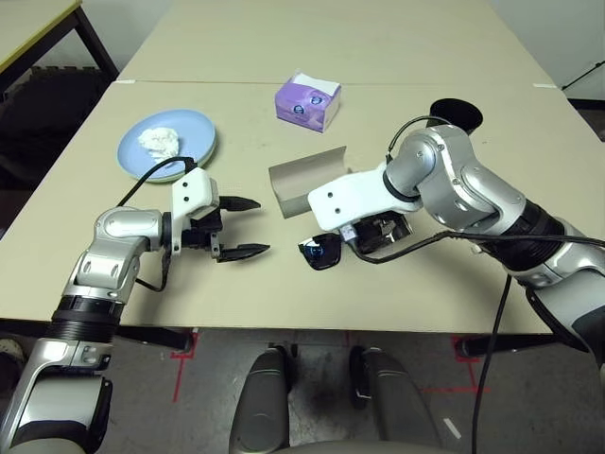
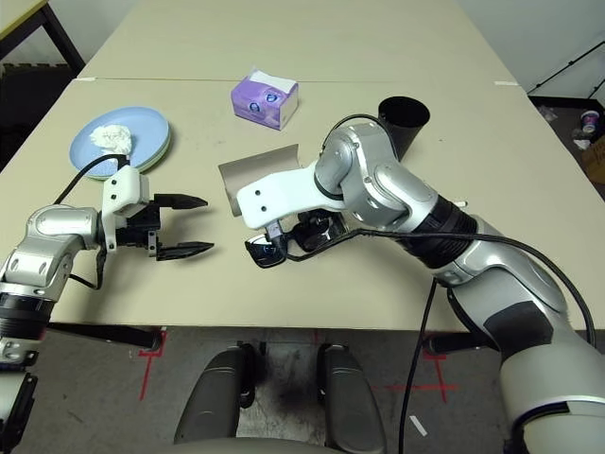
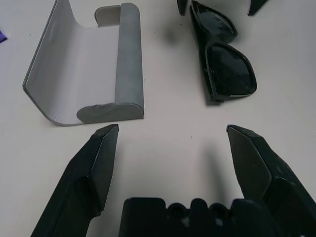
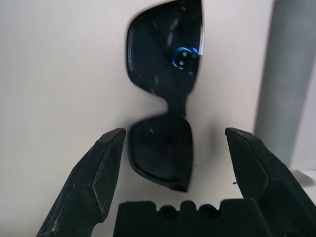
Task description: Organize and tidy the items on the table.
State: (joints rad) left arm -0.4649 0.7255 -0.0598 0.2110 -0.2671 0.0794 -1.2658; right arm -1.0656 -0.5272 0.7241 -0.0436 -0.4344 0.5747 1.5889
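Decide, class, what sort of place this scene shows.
Probably a robotics lab or test room: plain beige tables pushed together, red tape marks on a bare grey floor, and everyday props such as sunglasses laid out for practice.

- No text, brand, number or sign can be read anywhere.
- The purple tissue box (image 1: 308,102), far on the table (image 1: 397,52), bears a printed pattern, but no words on it can be made out.
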